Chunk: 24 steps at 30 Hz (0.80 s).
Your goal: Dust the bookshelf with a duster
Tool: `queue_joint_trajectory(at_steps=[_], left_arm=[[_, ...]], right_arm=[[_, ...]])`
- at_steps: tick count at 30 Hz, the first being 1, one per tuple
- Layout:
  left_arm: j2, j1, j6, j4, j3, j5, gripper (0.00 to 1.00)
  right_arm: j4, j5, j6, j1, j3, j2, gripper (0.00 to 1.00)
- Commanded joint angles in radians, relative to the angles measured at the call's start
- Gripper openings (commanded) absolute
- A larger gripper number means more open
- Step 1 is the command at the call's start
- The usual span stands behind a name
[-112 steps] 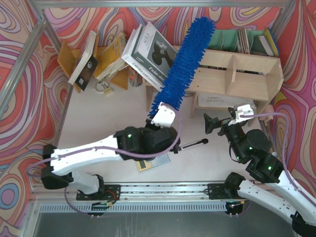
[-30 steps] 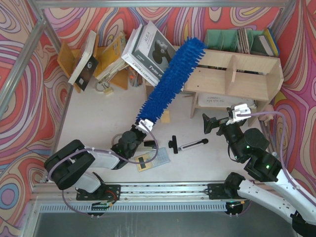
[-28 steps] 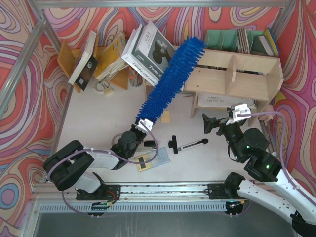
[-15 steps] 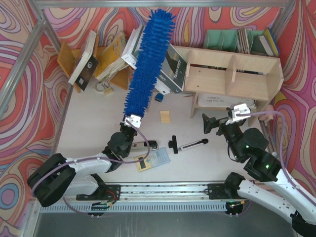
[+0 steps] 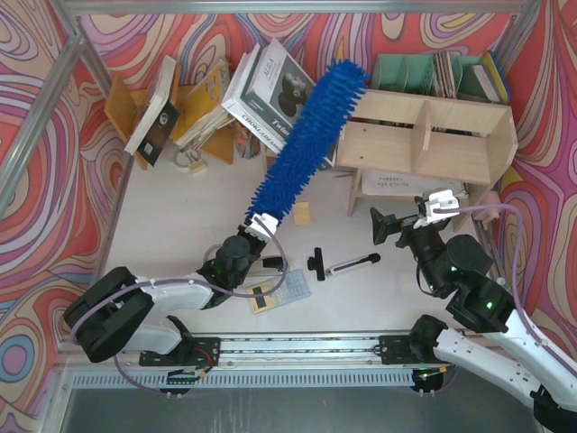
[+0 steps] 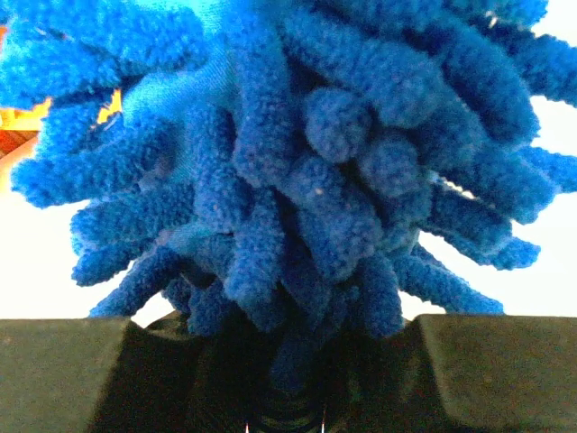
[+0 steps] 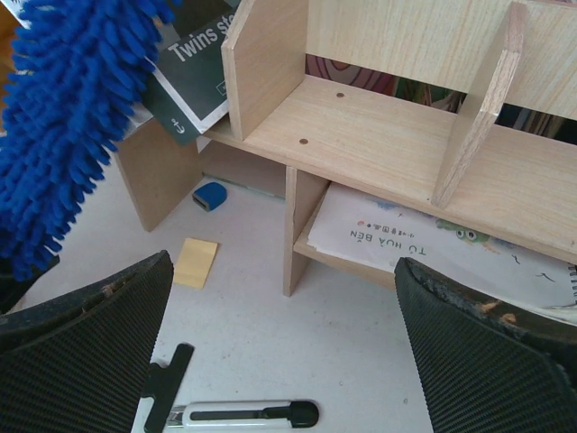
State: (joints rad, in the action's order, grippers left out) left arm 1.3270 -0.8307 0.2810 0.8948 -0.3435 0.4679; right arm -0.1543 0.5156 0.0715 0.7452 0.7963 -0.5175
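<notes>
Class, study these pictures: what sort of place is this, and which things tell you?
Probably a robot test cell staged as a study corner: swirl-patterned walls on a metal frame, two arms bolted to a rail, and a plywood bookshelf set on the tabletop.

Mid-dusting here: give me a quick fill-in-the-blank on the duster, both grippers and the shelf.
The left gripper holding the duster is ___.
The right gripper is ___ and empty.
The duster's tip points at the bookshelf's ___ end.
A printed sheet lies in the bookshelf's ___ tier.
Missing words: shut; open; left; lower.
</notes>
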Motion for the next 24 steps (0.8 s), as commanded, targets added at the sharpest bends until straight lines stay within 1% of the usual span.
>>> queue_joint_trajectory(at_steps=[1,3,5,9,14,19,22,24], left_arm=[[0.020,-0.023,0.005,-0.045,-0.037,-0.021,0.00],[0.016,-0.024,0.000,-0.027,-0.028,-0.011,0.00],[0.005,-0.023,0.003,-0.003,-0.017,0.033,0.00],[-0.034,-0.023,0.044,0.121,0.023,0.130,0.00],[-0.110,-0.020,0.067,0.135,0.021,0.187,0.00],[-0.145,-0.010,0.093,0.199,0.033,0.257,0.00],[-0.159,-0.004,0.083,0.213,0.043,0.265,0.00],[-0.162,-0.004,0.073,0.189,0.042,0.248,0.00]], right_arm=[[0.040,0.009,0.010,0.000,-0.004,0.007,0.99],[0.041,0.010,0.009,0.000,-0.005,0.008,0.99],[0.042,0.011,0.010,-0.001,-0.006,0.010,0.99],[0.043,0.009,0.008,0.000,-0.006,0.009,0.99],[0.039,0.007,0.008,-0.001,-0.003,0.003,0.99],[0.041,0.008,0.008,-0.001,-0.006,0.008,0.99],[0.041,0.007,0.008,0.000,-0.006,0.007,0.99],[0.041,0.008,0.007,0.000,-0.005,0.007,0.99]])
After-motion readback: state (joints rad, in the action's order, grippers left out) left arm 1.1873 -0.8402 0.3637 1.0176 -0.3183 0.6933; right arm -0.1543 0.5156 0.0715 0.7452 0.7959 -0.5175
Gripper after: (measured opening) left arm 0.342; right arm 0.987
